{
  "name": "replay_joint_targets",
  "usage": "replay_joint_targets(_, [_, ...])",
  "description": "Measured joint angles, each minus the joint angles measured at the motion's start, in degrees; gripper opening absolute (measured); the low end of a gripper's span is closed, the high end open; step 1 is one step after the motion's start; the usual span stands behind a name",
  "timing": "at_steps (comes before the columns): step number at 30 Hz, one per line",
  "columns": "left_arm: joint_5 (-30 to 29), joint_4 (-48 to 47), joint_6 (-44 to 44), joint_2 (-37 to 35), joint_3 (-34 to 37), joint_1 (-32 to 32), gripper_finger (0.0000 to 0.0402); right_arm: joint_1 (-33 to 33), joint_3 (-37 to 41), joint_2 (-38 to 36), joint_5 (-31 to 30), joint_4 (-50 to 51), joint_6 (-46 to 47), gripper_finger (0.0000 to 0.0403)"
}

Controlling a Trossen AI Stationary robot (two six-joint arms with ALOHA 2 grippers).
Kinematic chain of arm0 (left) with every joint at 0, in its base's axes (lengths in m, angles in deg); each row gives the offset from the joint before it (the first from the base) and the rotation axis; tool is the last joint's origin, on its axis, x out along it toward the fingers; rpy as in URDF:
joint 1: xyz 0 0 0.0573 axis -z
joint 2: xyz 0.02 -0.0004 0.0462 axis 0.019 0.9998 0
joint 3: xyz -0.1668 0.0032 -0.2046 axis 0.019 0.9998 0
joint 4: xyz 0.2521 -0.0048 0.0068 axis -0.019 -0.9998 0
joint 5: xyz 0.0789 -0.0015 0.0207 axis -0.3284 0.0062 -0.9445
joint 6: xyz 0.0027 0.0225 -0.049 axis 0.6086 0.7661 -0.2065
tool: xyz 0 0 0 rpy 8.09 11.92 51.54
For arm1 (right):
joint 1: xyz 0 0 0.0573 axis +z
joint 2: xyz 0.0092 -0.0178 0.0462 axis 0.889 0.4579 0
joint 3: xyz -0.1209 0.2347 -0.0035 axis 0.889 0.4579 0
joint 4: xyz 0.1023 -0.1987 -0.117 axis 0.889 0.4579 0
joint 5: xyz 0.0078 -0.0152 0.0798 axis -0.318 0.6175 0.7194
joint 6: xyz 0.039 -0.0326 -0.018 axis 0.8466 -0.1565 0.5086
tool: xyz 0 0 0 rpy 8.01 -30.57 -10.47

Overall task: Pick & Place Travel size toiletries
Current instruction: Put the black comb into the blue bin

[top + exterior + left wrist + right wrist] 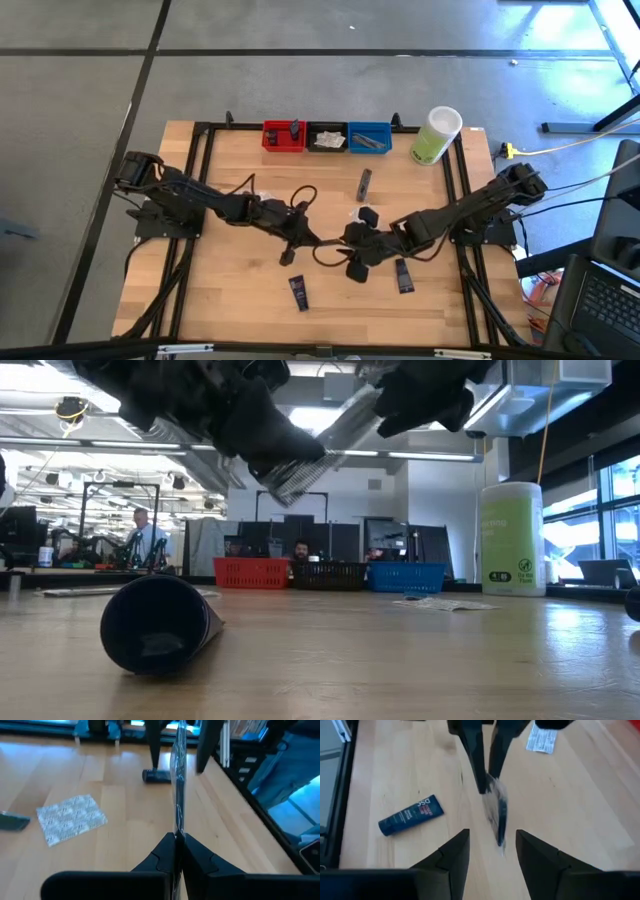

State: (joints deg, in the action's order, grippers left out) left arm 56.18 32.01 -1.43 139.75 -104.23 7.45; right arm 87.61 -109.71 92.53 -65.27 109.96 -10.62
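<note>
The wooden table (230, 290) fills the middle of the high view, with both dark arms reaching in from its left and right edges to meet near the centre. At the upper right of the table stands a tall pale-green container (436, 136) with a white lid. Along the top edge sit three small bins in a row: a red bin (283, 136), a black bin (327, 137) and a blue bin (370, 136).

The left gripper (312, 243) hangs above the table just left of centre, its fingers pressed together on a thin clear packet (178, 775), which it holds edge-on and clear of the wood. The right gripper (352, 258) is just right of it, fingers spread apart with nothing between them, pointing at the held packet.

Other toiletries lie loose on the table. A navy tube (298, 292) lies in the lower centre of the high view, and a second navy tube (404, 275) lies to the lower right, beside the right arm. A slim grey sachet (364, 183) lies above centre, below the bins. A flat crinkly packet (71, 818) lies on the wood at the left of the left wrist view.
</note>
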Motion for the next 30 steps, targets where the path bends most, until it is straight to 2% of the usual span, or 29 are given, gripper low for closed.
replay_joint_targets(6, [-0.3,-0.9,0.0,0.0,0.0,0.0,0.0012,0.0,0.0,0.0,-1.2,-1.8,-1.2,0.0176])
replay_joint_targets(9, [-0.5,-0.9,0.1,0.0,0.0,0.0,0.0012,0.0,0.0,0.0,-1.2,-1.9,-1.2,0.0167])
replay_joint_targets(13, [-0.5,-0.9,0.1,0.0,0.0,0.0,0.0012,0.0,0.0,0.0,-1.2,-1.9,-1.2,0.013])
replay_joint_targets(21, [-0.5,-0.9,1.1,0.0,0.0,0.0,0.0012,-0.5,0.0,0.0,-1.2,-1.8,-1.6,0.0016])
replay_joint_targets(30, [-0.6,-0.9,2.6,0.0,0.0,0.0,0.0016,-1.8,0.0,0.0,0.6,-1.8,-1.1,0.001])
